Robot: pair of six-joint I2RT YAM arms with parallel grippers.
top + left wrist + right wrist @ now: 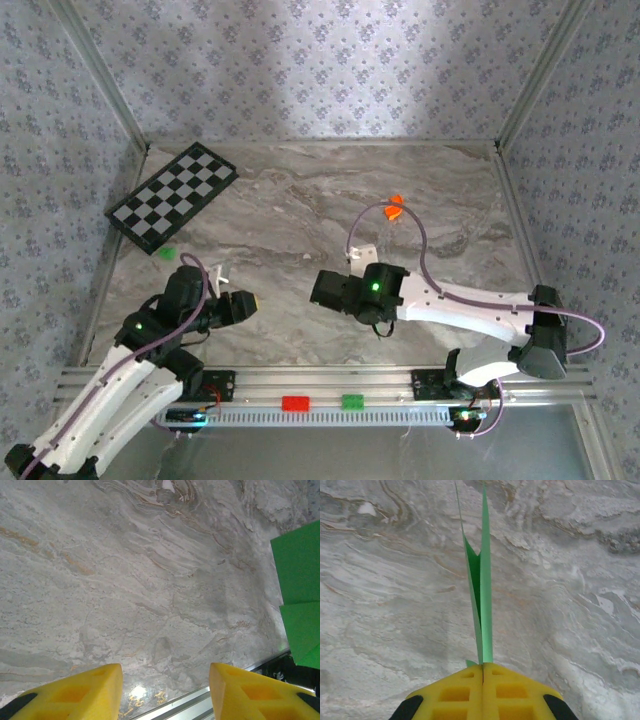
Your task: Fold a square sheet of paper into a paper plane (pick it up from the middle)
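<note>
Left gripper [165,675] first: yellow jaws parted about halfway, nothing between them, bare marble table [125,580] underneath. Right gripper [482,666] is clamped tight on the folded green paper [485,580], which juts edge-on from its tips over the middle of the table. The risk, I'd say, is that single thin pinch at one end, because the layers could splay or slide out. A left approach off-line might crumple the crease. Far back-left, the checkered board [172,195] sits well clear.
</note>
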